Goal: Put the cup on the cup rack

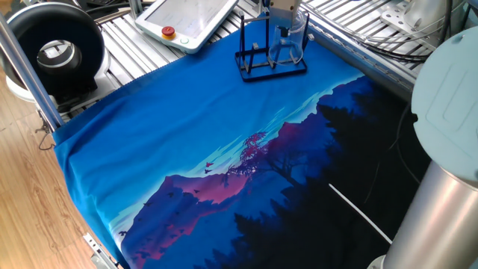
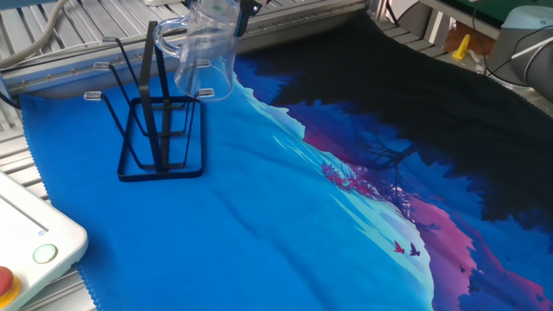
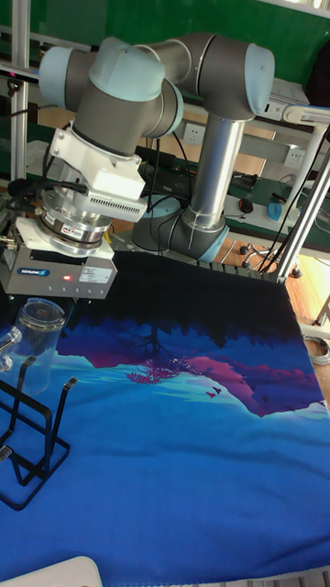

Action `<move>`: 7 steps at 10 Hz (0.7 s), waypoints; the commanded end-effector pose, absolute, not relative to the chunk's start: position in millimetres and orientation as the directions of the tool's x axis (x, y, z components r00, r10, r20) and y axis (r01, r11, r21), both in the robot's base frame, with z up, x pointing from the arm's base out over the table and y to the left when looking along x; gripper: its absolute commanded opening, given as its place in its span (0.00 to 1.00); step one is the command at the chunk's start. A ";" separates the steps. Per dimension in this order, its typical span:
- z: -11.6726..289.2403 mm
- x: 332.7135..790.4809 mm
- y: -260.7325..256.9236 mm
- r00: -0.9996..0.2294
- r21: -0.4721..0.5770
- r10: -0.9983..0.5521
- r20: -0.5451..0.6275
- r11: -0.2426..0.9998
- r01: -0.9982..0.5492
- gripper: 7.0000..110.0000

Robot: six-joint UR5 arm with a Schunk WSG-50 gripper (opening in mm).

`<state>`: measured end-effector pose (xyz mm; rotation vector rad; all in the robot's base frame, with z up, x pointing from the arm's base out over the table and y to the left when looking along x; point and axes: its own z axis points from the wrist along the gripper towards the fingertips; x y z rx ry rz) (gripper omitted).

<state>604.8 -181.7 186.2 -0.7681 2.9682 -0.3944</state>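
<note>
The cup (image 1: 288, 43) is a clear glass mug, held upside down with its thick base at the top and tilted a little. It hangs over the right-hand pegs of the cup rack (image 1: 258, 69), a black wire frame at the far end of the blue cloth. My gripper (image 1: 282, 21) comes down from above and is shut on the cup's base. In the other fixed view the cup (image 2: 207, 56) has its rim around a peg tip of the rack (image 2: 160, 173), handle pointing left. The tall fixed view shows the cup (image 3: 35, 339) just under my gripper (image 3: 42, 310), above the rack (image 3: 37, 477).
A white pendant (image 1: 190, 19) with a red button lies left of the rack on the slatted metal top. A black round device (image 1: 56, 52) stands at the far left. The arm's grey column (image 1: 441, 202) rises at the right. The printed cloth (image 1: 224, 149) covers the table.
</note>
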 end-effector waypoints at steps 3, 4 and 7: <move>177.1 602.2 -177.2 -0.856 -0.221 -0.518 0.005 0.834 -0.506 0.15; 175.5 599.5 -173.4 -0.838 -0.201 -0.545 0.013 0.820 -0.536 0.15; 177.8 600.8 -180.3 -0.814 -0.226 -0.581 0.027 0.789 -0.571 0.36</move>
